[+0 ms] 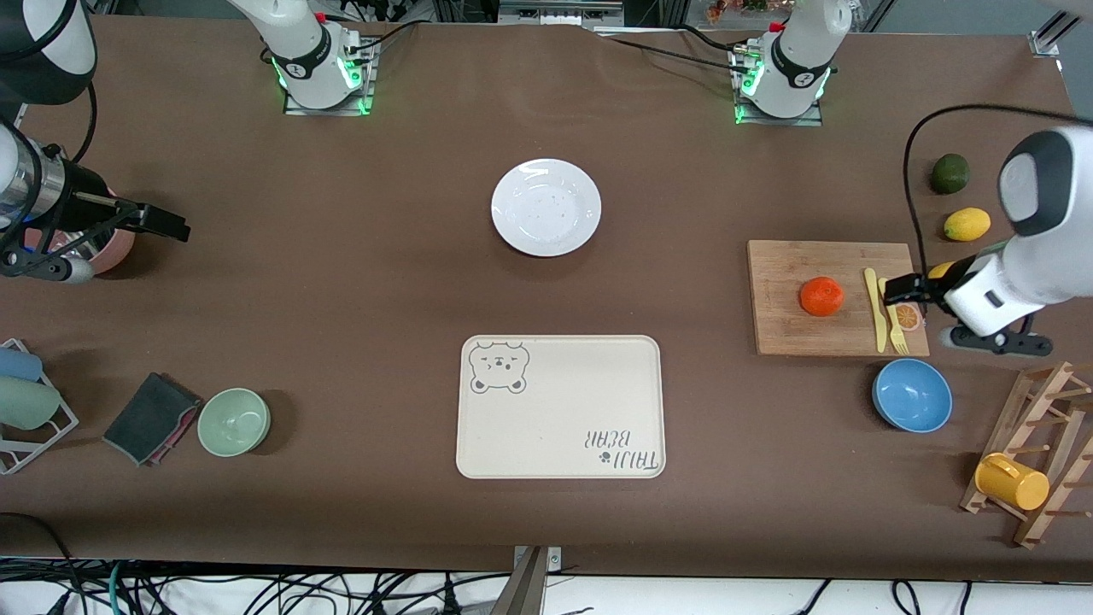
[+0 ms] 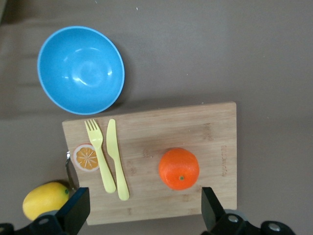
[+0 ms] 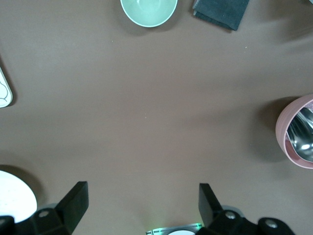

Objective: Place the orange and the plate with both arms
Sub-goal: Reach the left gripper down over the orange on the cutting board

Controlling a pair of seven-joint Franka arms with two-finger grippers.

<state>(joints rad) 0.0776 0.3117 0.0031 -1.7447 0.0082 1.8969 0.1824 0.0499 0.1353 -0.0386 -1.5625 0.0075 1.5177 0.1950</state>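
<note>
The orange (image 1: 821, 296) lies on a wooden cutting board (image 1: 786, 329) toward the left arm's end of the table; it also shows in the left wrist view (image 2: 179, 168). The white plate (image 1: 546, 207) sits empty mid-table, nearer the robots' bases; its edge shows in the right wrist view (image 3: 14, 198). My left gripper (image 1: 901, 289) (image 2: 142, 213) is open and empty, up over the board's edge beside the orange. My right gripper (image 1: 164, 222) (image 3: 142, 205) is open and empty over bare table at the right arm's end.
A yellow fork and knife (image 1: 884, 312) and an orange slice (image 1: 908, 317) lie on the board. Around it are a blue bowl (image 1: 912, 395), a lemon (image 1: 967, 224) and a green fruit (image 1: 949, 173). A bear-print tray (image 1: 561, 406), green bowl (image 1: 234, 421), dark cloth (image 1: 149, 417) and pink bowl (image 1: 119, 248) also stand here.
</note>
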